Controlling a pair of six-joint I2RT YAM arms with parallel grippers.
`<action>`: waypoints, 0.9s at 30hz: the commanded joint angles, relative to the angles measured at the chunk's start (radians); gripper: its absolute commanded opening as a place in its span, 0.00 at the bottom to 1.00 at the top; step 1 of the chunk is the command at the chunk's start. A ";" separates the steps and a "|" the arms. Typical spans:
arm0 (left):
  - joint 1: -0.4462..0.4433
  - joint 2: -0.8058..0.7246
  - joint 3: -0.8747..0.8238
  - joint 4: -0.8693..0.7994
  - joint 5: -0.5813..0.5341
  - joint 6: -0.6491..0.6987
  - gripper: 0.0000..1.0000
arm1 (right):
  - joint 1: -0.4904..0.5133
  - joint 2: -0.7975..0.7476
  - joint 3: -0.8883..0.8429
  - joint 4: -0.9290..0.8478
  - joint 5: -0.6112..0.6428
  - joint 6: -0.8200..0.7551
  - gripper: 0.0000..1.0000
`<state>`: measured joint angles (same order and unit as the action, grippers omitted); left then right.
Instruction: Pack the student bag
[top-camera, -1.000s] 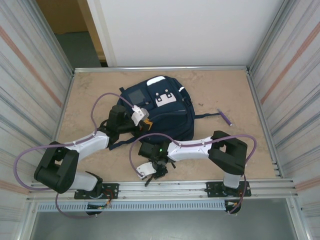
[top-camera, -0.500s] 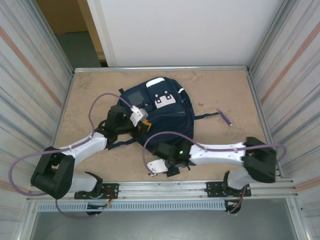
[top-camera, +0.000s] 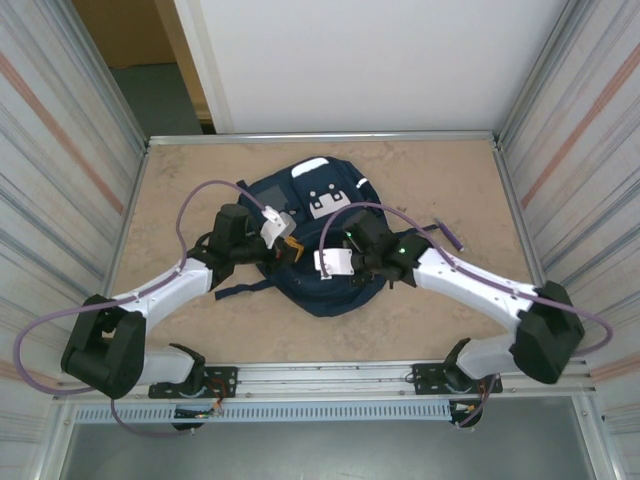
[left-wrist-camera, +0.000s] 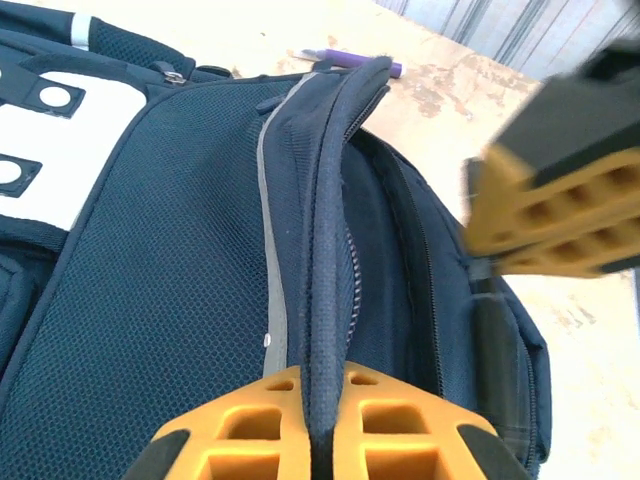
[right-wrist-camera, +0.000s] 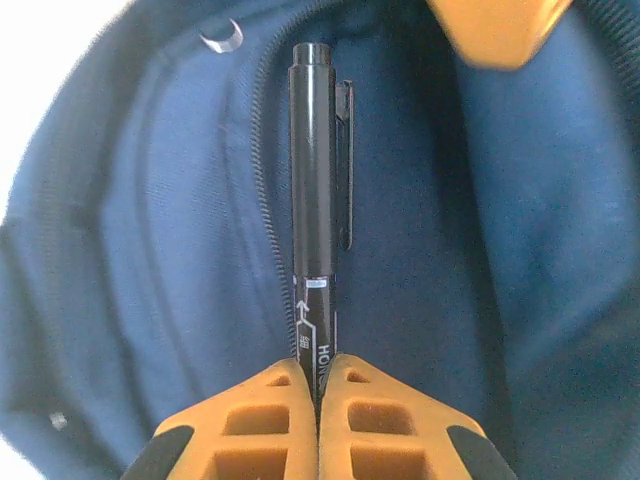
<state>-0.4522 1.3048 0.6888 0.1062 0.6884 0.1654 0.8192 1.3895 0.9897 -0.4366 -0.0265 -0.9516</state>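
The student bag (top-camera: 330, 215) lies navy blue with white patches in the middle of the table. My left gripper (top-camera: 291, 245) is shut on the padded rim of its opening (left-wrist-camera: 325, 300) and holds that rim up. The rim runs straight out from between the orange fingertips (left-wrist-camera: 250, 420) in the left wrist view. My right gripper (top-camera: 322, 258) hovers over the bag, shut on a black pen (right-wrist-camera: 318, 180). The pen points away from the gripper (right-wrist-camera: 318, 375) into the blue fabric hollow of the bag (right-wrist-camera: 150, 260). One orange finger of the right gripper (left-wrist-camera: 555, 215) hangs blurred beside the opening.
A purple pen (top-camera: 450, 235) lies on the table right of the bag, also seen beyond the bag's rim as the purple pen (left-wrist-camera: 350, 63). Metal walls close in the table (top-camera: 450, 180) on the left and right. Dark straps (top-camera: 240, 288) trail from the bag's near left side.
My right arm swung from the near edge of the table up over the bag, with the pen in its gripper. The left gripper kept its hold on the rim.
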 joint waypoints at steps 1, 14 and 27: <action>0.001 -0.037 0.041 0.006 0.101 -0.027 0.00 | -0.040 0.061 0.026 0.161 0.014 -0.111 0.05; 0.017 -0.008 0.018 0.059 0.131 -0.036 0.00 | -0.035 -0.168 -0.053 0.270 -0.118 0.187 0.38; 0.017 0.000 0.011 0.037 0.137 -0.027 0.00 | -0.627 -0.243 -0.029 0.032 -0.175 0.827 0.56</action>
<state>-0.4374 1.3220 0.6903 0.1055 0.7517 0.1570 0.3092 1.0431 0.8867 -0.2073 -0.1162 -0.2424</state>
